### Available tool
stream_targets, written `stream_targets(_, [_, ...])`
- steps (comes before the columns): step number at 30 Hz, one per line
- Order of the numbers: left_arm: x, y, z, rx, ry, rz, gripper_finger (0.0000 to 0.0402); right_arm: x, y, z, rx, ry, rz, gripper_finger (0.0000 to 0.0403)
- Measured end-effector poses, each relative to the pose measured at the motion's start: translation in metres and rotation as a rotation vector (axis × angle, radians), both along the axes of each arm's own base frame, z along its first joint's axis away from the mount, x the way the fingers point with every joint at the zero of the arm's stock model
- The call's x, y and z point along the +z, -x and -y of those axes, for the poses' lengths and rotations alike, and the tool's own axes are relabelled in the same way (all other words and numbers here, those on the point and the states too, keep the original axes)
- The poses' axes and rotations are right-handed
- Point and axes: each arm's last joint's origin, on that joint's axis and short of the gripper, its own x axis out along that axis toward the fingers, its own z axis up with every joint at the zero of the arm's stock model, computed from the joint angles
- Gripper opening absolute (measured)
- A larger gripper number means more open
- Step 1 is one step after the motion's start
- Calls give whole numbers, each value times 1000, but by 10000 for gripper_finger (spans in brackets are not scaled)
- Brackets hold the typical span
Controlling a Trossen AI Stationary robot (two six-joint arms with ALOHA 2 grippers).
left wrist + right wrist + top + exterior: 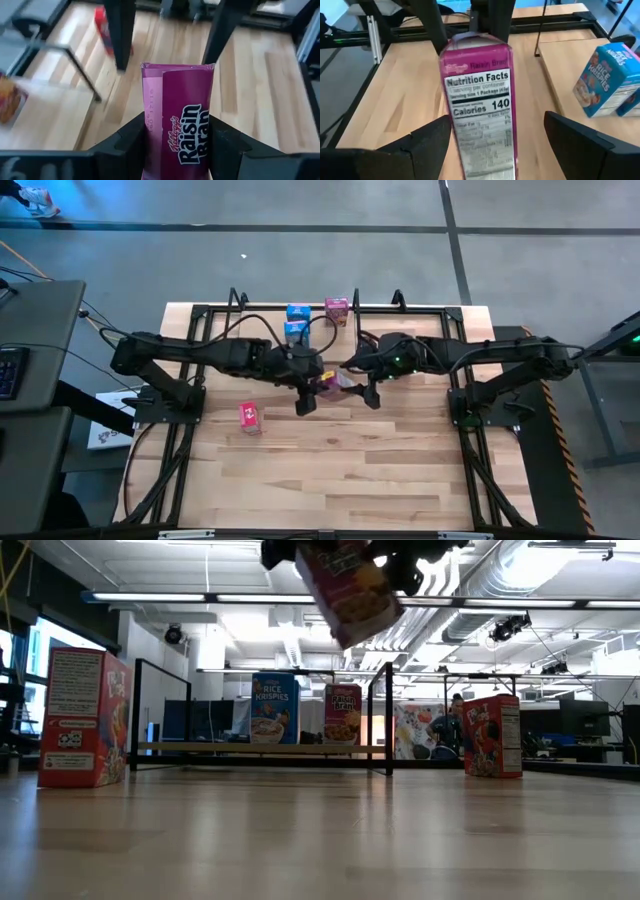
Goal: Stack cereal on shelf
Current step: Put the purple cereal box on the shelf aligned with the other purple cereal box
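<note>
Lettering reading "Raisin Bran" and "Nutrition Facts, Calories 140" is seen on the magenta cardboard cereal box (328,385), held mid-air at frame centre. It's clamped by the left gripper (176,142); the right gripper (495,137) is spread wide around it, not touching. "Rice Krispies" blue boxes (296,321) are parked on the light wooden black-framed shelf (420,325), upper centre.

I work in a robotics lab set in an open industrial office hall. Above my plank table (320,840) run exposed silver ducts (490,580) and long strip lights (300,598) on a bare white ceiling. Beyond the table stand desks with monitors (580,720). Beside the table, grey concrete floor (300,205) carries dark tape lines, and a keyboard (10,370) sits on a side desk.
</note>
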Motion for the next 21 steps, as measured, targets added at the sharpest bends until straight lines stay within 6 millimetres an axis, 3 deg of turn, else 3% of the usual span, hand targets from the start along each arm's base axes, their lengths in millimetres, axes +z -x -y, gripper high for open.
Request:
stream_targets(13, [7, -5, 3, -88, -106, 80, 156, -6, -6, -3, 27, -48, -20, 304])
stream_targets(21, [11, -8, 3, -75, -95, 130, 156, -6, -6, -2, -14, -71, -22, 220])
